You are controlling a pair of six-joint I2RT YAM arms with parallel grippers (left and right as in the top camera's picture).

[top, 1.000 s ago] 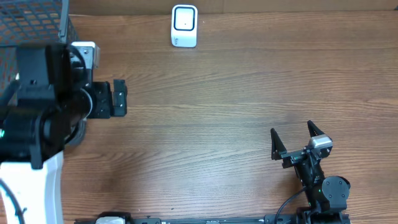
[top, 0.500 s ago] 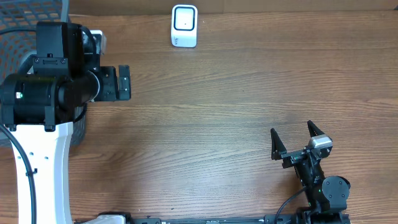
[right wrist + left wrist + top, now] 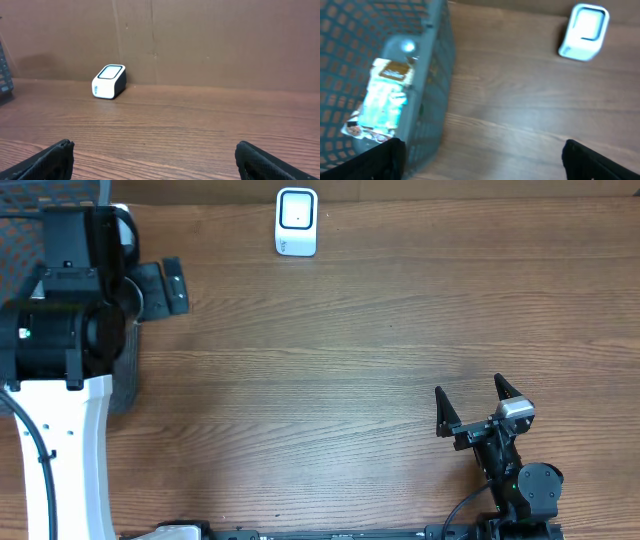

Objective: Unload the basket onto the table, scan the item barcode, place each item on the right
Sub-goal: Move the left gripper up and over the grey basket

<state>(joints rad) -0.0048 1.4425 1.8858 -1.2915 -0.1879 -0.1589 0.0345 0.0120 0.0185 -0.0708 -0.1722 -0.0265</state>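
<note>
A pale green and white packet (image 3: 382, 100) with a brown label lies inside the grey mesh basket (image 3: 432, 75), blurred in the left wrist view. The white barcode scanner (image 3: 296, 222) stands at the table's back edge; it also shows as scanner (image 3: 584, 25) and scanner (image 3: 109, 81). My left gripper (image 3: 163, 288) hangs open beside the basket's right wall, left gripper (image 3: 480, 162) holding nothing. My right gripper (image 3: 470, 390) rests open near the front right, right gripper (image 3: 155, 160) empty over bare wood.
The basket (image 3: 70, 192) fills the back left corner, mostly hidden under the left arm (image 3: 60, 330). A brown cardboard wall (image 3: 210, 40) closes the back of the table behind the scanner.
The left arm has swung back and left, carrying its open gripper toward the basket's corner and tilting it. The right arm has not moved.
</note>
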